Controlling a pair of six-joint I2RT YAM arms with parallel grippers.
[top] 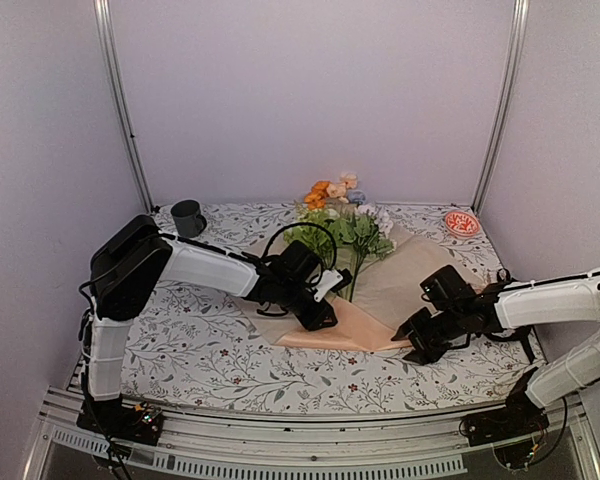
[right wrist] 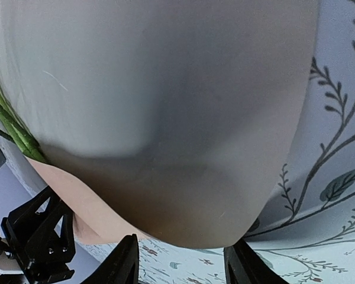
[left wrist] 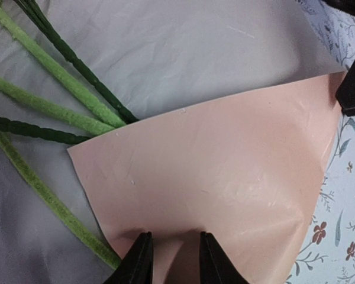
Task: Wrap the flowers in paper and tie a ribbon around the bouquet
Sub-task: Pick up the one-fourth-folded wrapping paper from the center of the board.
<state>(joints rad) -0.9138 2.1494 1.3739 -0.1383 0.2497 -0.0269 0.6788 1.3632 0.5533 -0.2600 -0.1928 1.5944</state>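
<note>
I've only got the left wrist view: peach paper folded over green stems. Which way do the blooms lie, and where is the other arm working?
Observer: The flowers have their blooms at the far end of the paper.
Operator: And on the right?
Observer: The right end effector sits at the paper's near right corner, jaws open.
Operator: Anything else nearby?
Observer: A dark mug stands far left, clear of the paper.

Grey mug [top: 188, 217], red dish [top: 462, 223] — floral cover [top: 210, 350]
</note>
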